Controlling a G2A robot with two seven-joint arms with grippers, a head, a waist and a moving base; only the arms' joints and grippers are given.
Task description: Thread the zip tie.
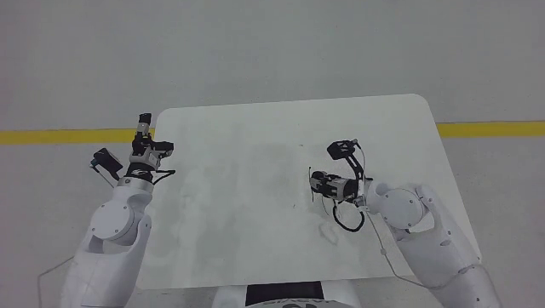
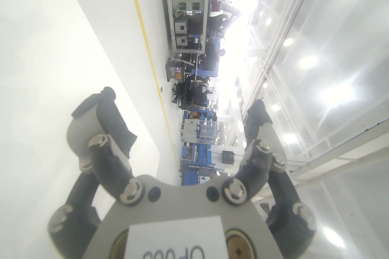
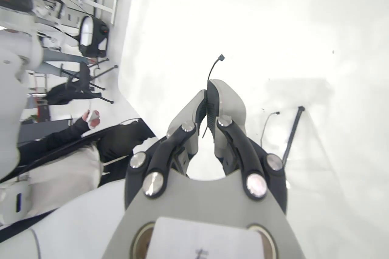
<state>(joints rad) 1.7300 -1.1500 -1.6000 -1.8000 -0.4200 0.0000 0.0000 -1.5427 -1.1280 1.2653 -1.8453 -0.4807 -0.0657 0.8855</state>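
Observation:
My right gripper [image 3: 209, 87] is shut on a thin black zip tie [image 3: 213, 67]. The tie's small square head sticks out past the fingertips and its tail hangs back between the fingers. In the top view this gripper [image 1: 317, 186] hovers over the right half of the white table [image 1: 247, 231], with a thin black line of tie [image 1: 310, 182] at its tip. A second black zip tie [image 3: 292, 134] lies flat on the table beside the gripper. My left gripper [image 2: 182, 99] is open and holds nothing. It sits at the table's left edge [image 1: 152, 140].
A faint grey curved line [image 3: 267, 122] lies on the table next to the second tie. Black cables [image 1: 345, 219] loop around the right wrist. The table's rounded corners and edges are near both arms, with floor and yellow lines beyond.

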